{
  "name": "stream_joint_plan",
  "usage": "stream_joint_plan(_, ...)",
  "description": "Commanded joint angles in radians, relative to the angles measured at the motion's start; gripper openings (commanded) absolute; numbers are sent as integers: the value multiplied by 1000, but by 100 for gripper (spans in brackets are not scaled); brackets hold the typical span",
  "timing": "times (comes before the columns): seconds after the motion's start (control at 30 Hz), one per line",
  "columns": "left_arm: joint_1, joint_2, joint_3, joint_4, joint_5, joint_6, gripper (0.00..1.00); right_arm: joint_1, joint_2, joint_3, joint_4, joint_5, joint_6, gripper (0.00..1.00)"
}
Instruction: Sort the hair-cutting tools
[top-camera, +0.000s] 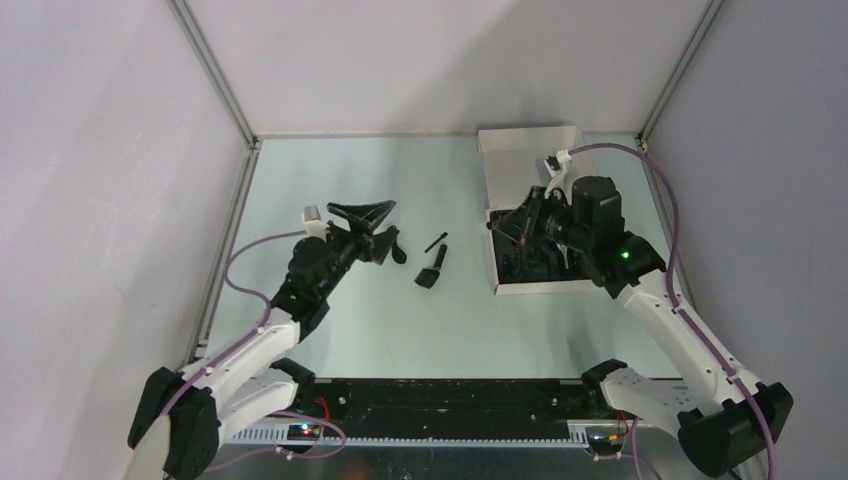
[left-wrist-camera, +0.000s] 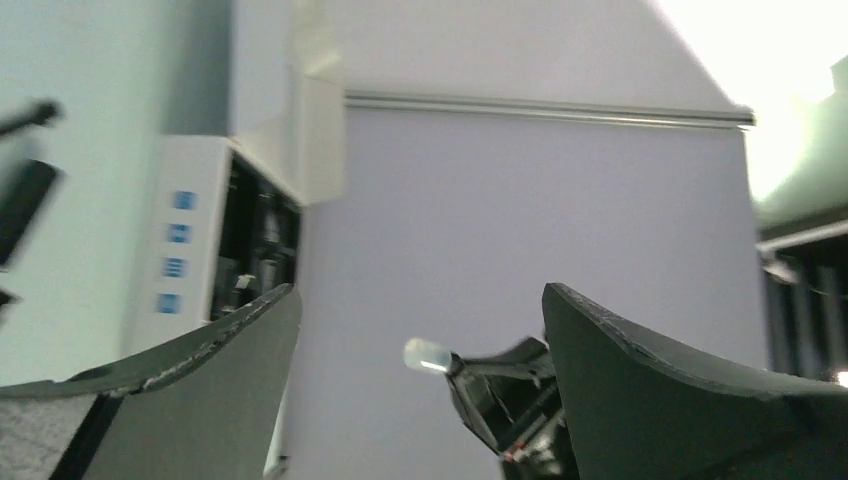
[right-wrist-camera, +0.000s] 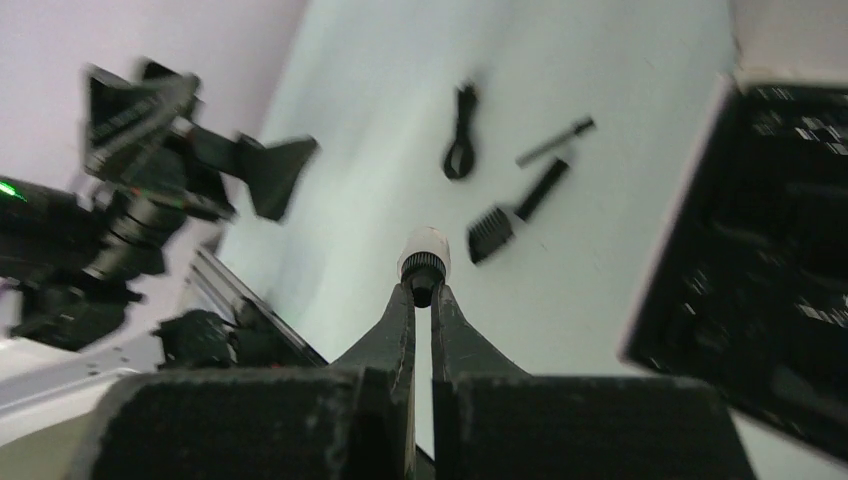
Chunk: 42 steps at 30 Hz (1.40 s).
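My right gripper (right-wrist-camera: 422, 290) is shut on a small black piece with a whitish cap (right-wrist-camera: 424, 250), held in the air above the table left of the white box (top-camera: 530, 160). In the top view this gripper (top-camera: 497, 229) sits at the box's left edge. On the table lie a small looped black cord (right-wrist-camera: 460, 150), a thin black stick-brush (right-wrist-camera: 555, 142) and a black comb-like piece (right-wrist-camera: 510, 215). My left gripper (top-camera: 362, 210) is open and empty, above the table left of these. The left wrist view shows its jaws (left-wrist-camera: 420, 295) wide apart. I cannot make out the clipper.
The open box holds a black insert (right-wrist-camera: 770, 270) whose contents are blurred. The box also shows in the left wrist view (left-wrist-camera: 190, 250). Grey walls enclose the table on three sides. The cord (top-camera: 398, 250), stick-brush (top-camera: 436, 243) and comb piece (top-camera: 430, 272) lie between the two arms.
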Motion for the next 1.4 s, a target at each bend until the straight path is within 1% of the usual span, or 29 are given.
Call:
stream_joint_plan(0.0, 108, -17, 107, -290, 146, 305, 98, -44, -9, 87, -316, 41, -128, 0)
stream_joint_plan(0.03, 125, -17, 145, -376, 175, 355, 99, -57, 4, 96, -369, 50, -155, 0)
stream_joint_plan(0.07, 156, -17, 167, -426, 182, 451, 99, -61, 13, 116, -394, 55, -167, 0)
stream_joint_plan(0.1, 169, -19, 215, -528, 184, 505, 99, -70, 36, 126, -437, 60, -193, 0)
stream_joint_plan(0.13, 194, -19, 238, -575, 180, 614, 100, -74, 50, 148, -459, 63, -204, 0)
stream_joint_plan(0.17, 203, -20, 289, -661, 163, 668, 100, -79, 83, 159, -498, 71, -224, 0)
stream_joint_plan(0.2, 219, -23, 345, -700, 136, 775, 100, -82, 101, 181, -517, 75, -238, 0)
stream_joint_plan(0.23, 228, -25, 373, -775, 119, 885, 100, -83, 133, 200, -549, 83, -244, 0)
stream_joint_plan(0.27, 231, -27, 427, -809, 81, 938, 100, -83, 150, 209, -562, 87, -252, 0)
stream_joint_plan(0.3, 236, -31, 451, -860, 62, 1040, 100, -84, 182, 223, -585, 98, -254, 0)
stream_joint_plan(0.33, 237, -31, 499, -883, 24, 1085, 100, -83, 197, 229, -594, 104, -260, 0)
stream_joint_plan(0.37, 237, -36, 519, -920, 15, 1168, 100, -83, 227, 243, -610, 116, -263, 0)
stream_joint_plan(0.43, 239, -43, 568, -942, -29, 1265, 100, -84, 276, 264, -630, 138, -272, 0)
stream_joint_plan(0.57, 238, -55, 616, -932, -99, 1412, 100, -83, 377, 313, -674, 168, -297, 0)
stream_joint_plan(0.73, 239, -43, 662, -874, -182, 1562, 100, -83, 505, 367, -709, 193, -322, 0)
stream_joint_plan(0.87, 238, -29, 645, -787, -238, 1625, 100, -78, 581, 408, -729, 212, -334, 0)
stream_joint_plan(0.9, 238, -28, 620, -759, -251, 1626, 100, -77, 600, 414, -727, 209, -340, 0)
stream_joint_plan(1.03, 238, -32, 555, -741, -254, 1608, 100, -73, 657, 438, -719, 204, -347, 0)
stream_joint_plan(1.2, 239, -40, 540, -737, -308, 1623, 100, -65, 728, 456, -715, 189, -358, 0)
stream_joint_plan(1.37, 239, -36, 528, -723, -300, 1621, 100, -54, 797, 466, -711, 191, -369, 0)
